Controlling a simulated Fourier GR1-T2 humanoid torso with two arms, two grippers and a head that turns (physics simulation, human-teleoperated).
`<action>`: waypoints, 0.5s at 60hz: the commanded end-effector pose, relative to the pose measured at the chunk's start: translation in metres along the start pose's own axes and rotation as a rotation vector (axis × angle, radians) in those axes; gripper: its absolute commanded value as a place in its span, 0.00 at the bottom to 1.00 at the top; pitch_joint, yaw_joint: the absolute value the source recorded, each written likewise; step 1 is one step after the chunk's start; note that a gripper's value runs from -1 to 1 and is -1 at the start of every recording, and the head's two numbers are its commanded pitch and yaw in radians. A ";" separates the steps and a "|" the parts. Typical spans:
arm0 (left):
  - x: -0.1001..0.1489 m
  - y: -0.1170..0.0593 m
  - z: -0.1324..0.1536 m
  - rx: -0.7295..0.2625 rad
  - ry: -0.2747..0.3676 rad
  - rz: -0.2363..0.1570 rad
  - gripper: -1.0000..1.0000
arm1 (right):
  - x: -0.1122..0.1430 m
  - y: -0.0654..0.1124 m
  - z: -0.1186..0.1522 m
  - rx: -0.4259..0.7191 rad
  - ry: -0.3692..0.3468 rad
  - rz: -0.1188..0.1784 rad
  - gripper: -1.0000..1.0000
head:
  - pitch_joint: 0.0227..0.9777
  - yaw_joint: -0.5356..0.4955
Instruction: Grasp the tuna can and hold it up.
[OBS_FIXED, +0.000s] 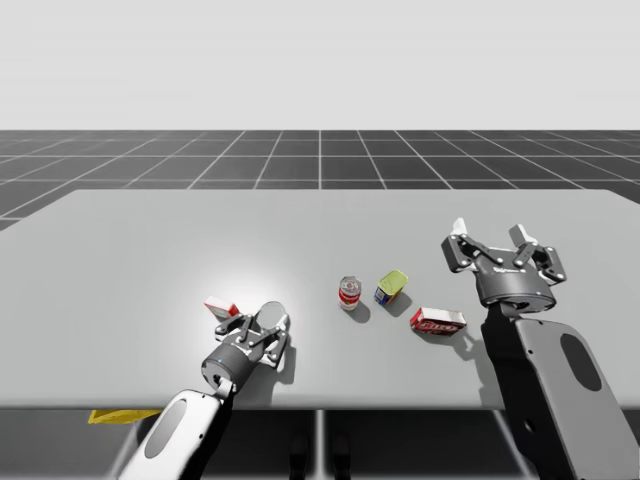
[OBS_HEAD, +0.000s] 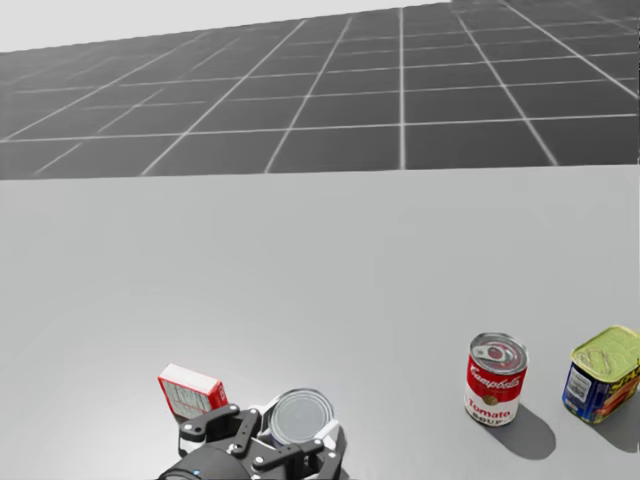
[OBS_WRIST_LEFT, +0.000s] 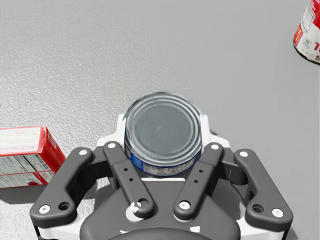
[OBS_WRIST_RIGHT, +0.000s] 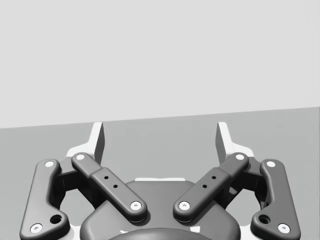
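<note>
My left gripper (OBS_WRIST_LEFT: 162, 124) is closed tight on the tuna can (OBS_WRIST_LEFT: 163, 135). One finger presses on each side of the can. The can's flat silver top faces up. The can is near the front edge of the table (OBS_FIXED: 130, 250), on my left side. I cannot tell if it sits on the table or is just off it.

A red box (OBS_WRIST_LEFT: 25, 155) lies just beside the left gripper. It does not touch the tuna can.

More to the right, well apart from the tuna can, a red and white can (OBS_FIXED: 349, 293) stands up straight. Near it is a blue tin (OBS_FIXED: 392, 287) with a green top. Past that, a second red box (OBS_FIXED: 437, 321) lies flat.

My right gripper (OBS_FIXED: 489, 237) is up in the air over the right side of the table, behind the second red box. Its fingers are spread wide and hold nothing.
</note>
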 end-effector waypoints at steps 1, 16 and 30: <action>-0.013 -0.009 0.000 -0.110 0.038 -0.025 1.00 | 0.000 -0.001 0.001 -0.002 0.001 -0.002 0.00 | 0.51 0.69; -0.012 -0.010 0.000 -0.107 0.027 -0.030 1.00 | 0.000 -0.002 0.001 -0.002 0.002 -0.001 0.00 | 0.46 0.70; 0.018 -0.018 0.013 -0.111 -0.041 -0.077 1.00 | 0.000 -0.002 0.000 0.000 0.003 -0.002 0.00 | 0.46 0.70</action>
